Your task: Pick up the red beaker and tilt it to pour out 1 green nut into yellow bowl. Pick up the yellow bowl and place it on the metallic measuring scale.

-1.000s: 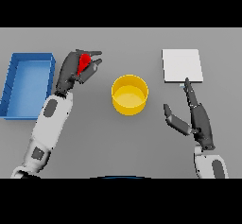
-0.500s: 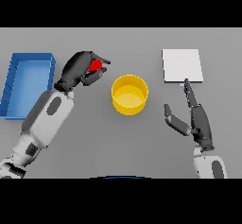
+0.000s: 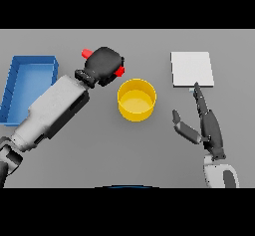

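Head view: red beaker [image 3: 119, 71] sits clamped in my left hand [image 3: 103, 65], tipped sideways just beside the yellow bowl [image 3: 136, 99], up and left of its rim. My right hand [image 3: 208, 126] rests with fingers straight, below the metallic scale [image 3: 192, 68]. Blue tray [image 3: 30, 60] lies far left.

grey table [image 3: 89, 165], blue tray [image 3: 27, 88], yellow bowl [image 3: 136, 99], apparently flat scale [image 3: 192, 68]

Desk [image 3: 149, 155]: matt grey, smooth, no texture; yellow bowl [image 3: 136, 99]: smooth, plastic-looking, faint sheen inside; scale [image 3: 192, 69]: flat pale grey plate, dull metal look; blue bin [image 3: 27, 88]: matt, plastic-looking; red beaker [image 3: 87, 54]: smooth, plain finish; left hand [image 3: 105, 65]: dark matt casing.
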`<action>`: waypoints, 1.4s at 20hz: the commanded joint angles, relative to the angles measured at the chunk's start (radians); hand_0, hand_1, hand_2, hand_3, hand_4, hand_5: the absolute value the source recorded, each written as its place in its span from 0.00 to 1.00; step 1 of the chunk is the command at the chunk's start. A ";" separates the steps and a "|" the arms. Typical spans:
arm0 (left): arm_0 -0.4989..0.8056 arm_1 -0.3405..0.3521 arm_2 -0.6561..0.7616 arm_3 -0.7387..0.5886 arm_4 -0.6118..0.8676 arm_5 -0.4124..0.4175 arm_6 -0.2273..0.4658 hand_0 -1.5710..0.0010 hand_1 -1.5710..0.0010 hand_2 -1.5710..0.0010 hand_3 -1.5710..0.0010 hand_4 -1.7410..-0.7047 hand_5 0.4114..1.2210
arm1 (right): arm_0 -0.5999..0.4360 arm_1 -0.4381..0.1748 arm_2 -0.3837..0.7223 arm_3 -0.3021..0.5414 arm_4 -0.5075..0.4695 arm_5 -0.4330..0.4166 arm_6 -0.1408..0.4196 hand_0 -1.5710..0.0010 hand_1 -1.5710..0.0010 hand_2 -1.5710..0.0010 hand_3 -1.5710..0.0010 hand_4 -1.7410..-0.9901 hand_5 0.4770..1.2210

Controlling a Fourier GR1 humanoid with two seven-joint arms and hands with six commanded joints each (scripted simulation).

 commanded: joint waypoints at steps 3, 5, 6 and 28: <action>-0.085 -0.001 -0.094 0.059 -0.066 -0.082 -0.012 0.00 0.00 0.00 0.00 0.08 0.99 | -0.007 0.009 -0.004 0.013 0.003 -0.012 0.008 1.00 1.00 1.00 1.00 0.66 0.27; -0.124 -0.018 -0.141 0.091 -0.084 -0.113 -0.033 0.00 0.00 0.00 0.00 0.06 0.99 | 0.003 0.028 0.003 0.011 -0.002 -0.016 0.003 1.00 1.00 1.00 1.00 0.69 0.25; -0.137 -0.013 -0.165 0.082 -0.089 -0.134 -0.048 0.00 0.00 0.00 0.00 0.05 0.99 | -0.003 0.030 0.000 0.012 0.001 -0.023 0.012 1.00 1.00 1.00 1.00 0.69 0.24; -0.442 -0.102 -0.665 0.254 -0.356 -0.161 -0.123 0.00 0.00 0.00 0.00 0.02 1.00 | -0.011 0.020 0.004 0.021 0.059 -0.061 0.013 1.00 1.00 1.00 1.00 0.78 0.22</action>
